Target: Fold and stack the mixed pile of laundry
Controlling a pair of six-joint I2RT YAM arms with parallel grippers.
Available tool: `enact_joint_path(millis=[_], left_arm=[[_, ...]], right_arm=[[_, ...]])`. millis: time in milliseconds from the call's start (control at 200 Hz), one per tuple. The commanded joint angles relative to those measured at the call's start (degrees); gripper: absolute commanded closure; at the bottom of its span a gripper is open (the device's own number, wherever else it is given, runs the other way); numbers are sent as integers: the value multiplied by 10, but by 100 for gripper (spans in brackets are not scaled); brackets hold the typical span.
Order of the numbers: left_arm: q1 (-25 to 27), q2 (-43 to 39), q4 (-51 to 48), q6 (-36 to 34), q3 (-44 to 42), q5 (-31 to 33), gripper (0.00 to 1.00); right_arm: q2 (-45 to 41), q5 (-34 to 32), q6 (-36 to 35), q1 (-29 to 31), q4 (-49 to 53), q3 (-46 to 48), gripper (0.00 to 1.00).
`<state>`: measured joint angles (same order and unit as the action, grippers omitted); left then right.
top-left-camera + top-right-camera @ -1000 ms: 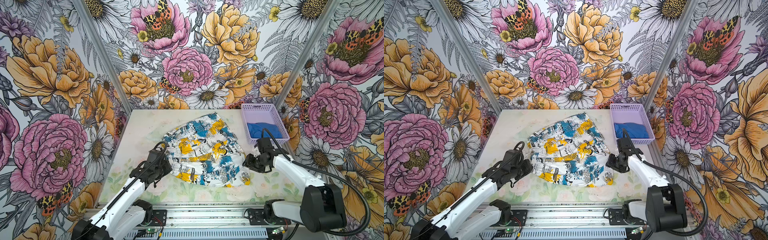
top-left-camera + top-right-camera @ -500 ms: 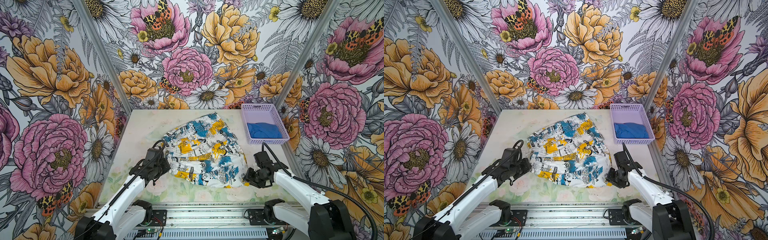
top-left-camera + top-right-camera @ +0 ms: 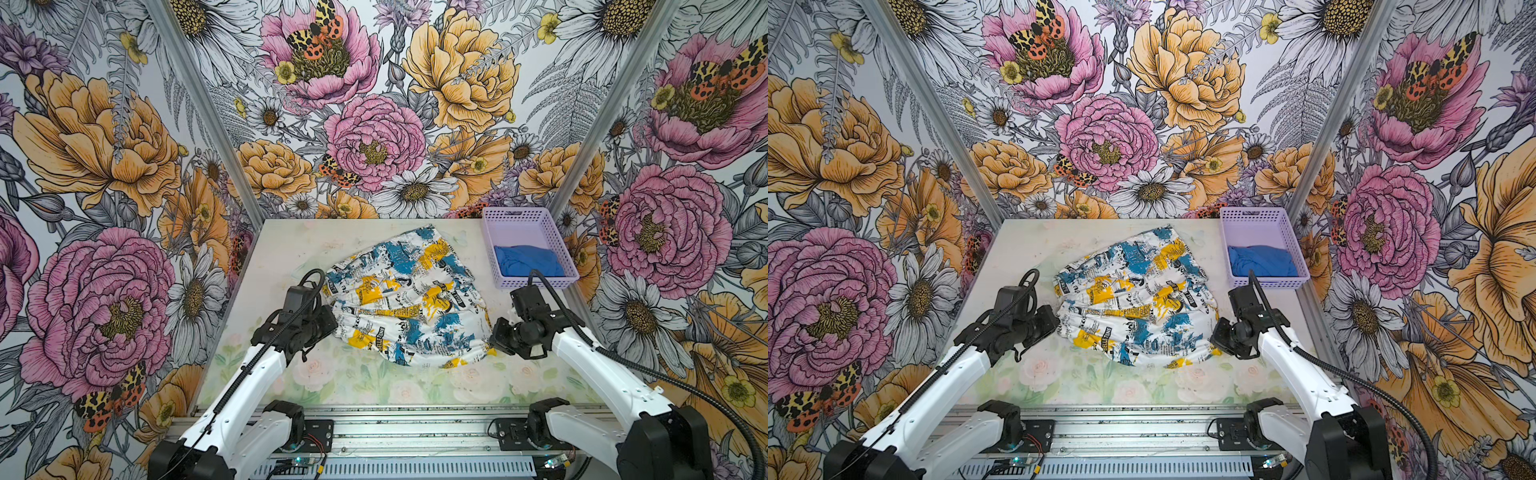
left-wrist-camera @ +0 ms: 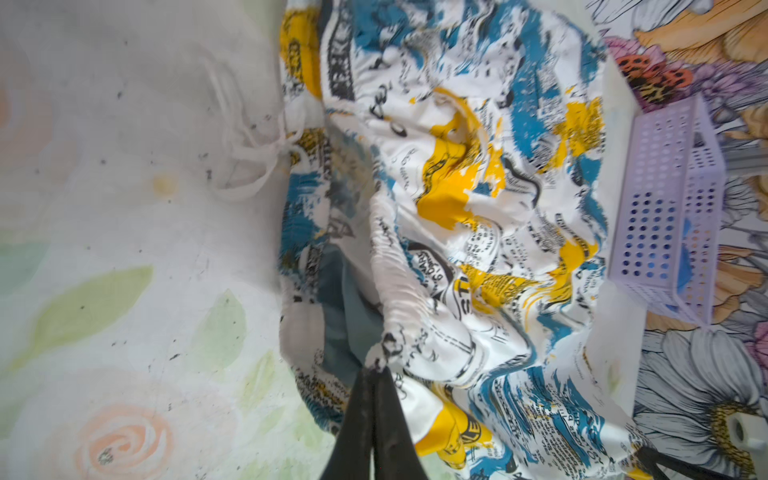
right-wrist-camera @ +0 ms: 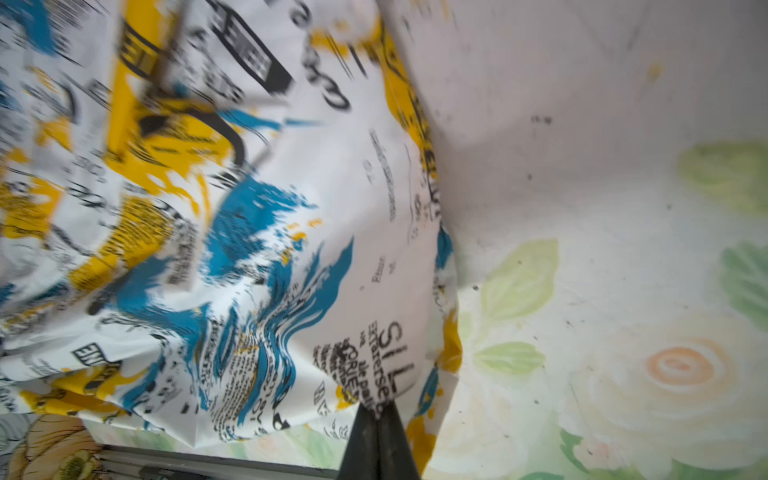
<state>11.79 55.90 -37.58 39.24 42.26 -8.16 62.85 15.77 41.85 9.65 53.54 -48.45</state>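
The white garment with black newspaper print and yellow and blue splashes [image 3: 409, 305] [image 3: 1136, 309] lies crumpled in the middle of the table in both top views. My left gripper [image 3: 332, 322] [image 4: 376, 370] is shut on its gathered waistband edge at the garment's left side. My right gripper [image 3: 494, 338] [image 5: 378, 409] is shut on a fold at the garment's front right corner, and the cloth [image 5: 257, 232] rises from the table there. The royal blue T-shirt [image 3: 528, 259] [image 3: 1262, 261] lies bunched inside the lavender basket.
The lavender perforated basket [image 3: 525, 214] [image 3: 1258, 211] stands at the table's back right corner, also in the left wrist view [image 4: 665, 208]. A white drawstring [image 4: 245, 141] trails from the waistband onto the table. Floral walls close in the table on three sides.
My right gripper moved forward along the garment's right edge to its front right corner and closed on the cloth. The left gripper stayed shut on the waistband and rose a little.
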Motion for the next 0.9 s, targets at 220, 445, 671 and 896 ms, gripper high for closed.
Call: enact_joint_path(millis=[220,445,671,896], left_arm=[[-43,196,19,-115,167,-10,100],[-56,297,47,-127,215,-5,100],[-58,325,52,-123,226,-11,100],[-66,329,51,-123,225,-24,100]], right_arm=[[271,13,-128,-49,-35,-207,100],[326,40,-166,-76,-81,-230,67],[252,101,-146,-91,-134,-92,51],[255,105,-144,-89,-186,-44,51]])
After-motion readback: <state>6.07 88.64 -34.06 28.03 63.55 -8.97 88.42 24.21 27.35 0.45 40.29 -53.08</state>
